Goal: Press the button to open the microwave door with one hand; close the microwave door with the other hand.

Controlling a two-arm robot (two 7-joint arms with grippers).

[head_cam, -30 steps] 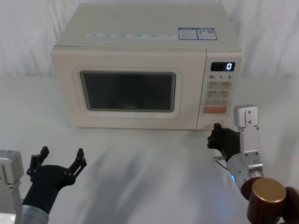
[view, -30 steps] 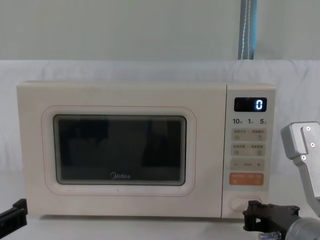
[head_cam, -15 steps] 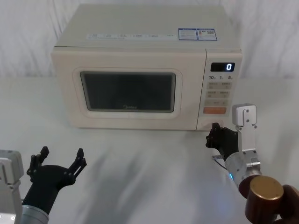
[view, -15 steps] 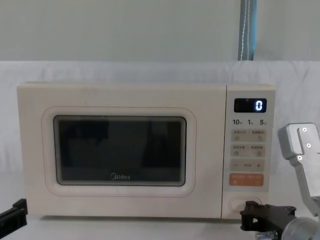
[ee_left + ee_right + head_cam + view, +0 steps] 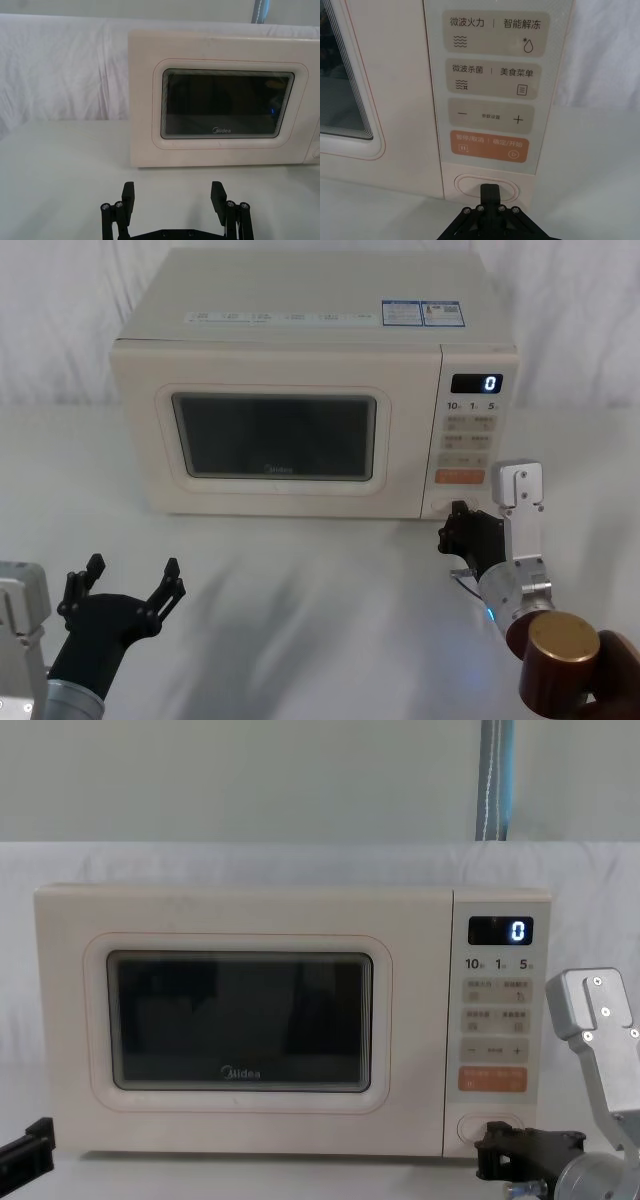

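The cream microwave door with its dark window is closed, seen head-on in the chest view and in the left wrist view. The pill-shaped button sits at the bottom of the control panel. My right gripper is shut, its tip right in front of the button's middle; I cannot tell whether it touches. From the head it shows at the panel's lower edge. Low at the front left, my left gripper hangs open and empty, well short of the door.
The microwave stands on a white cloth-covered table with a white draped backdrop. Above the button is an orange key, and the display reads 0. A wide stretch of bare table lies between my left gripper and the microwave.
My right gripper has crept forward and slightly left, closer to the button. The door stays closed and the left arm has not moved.
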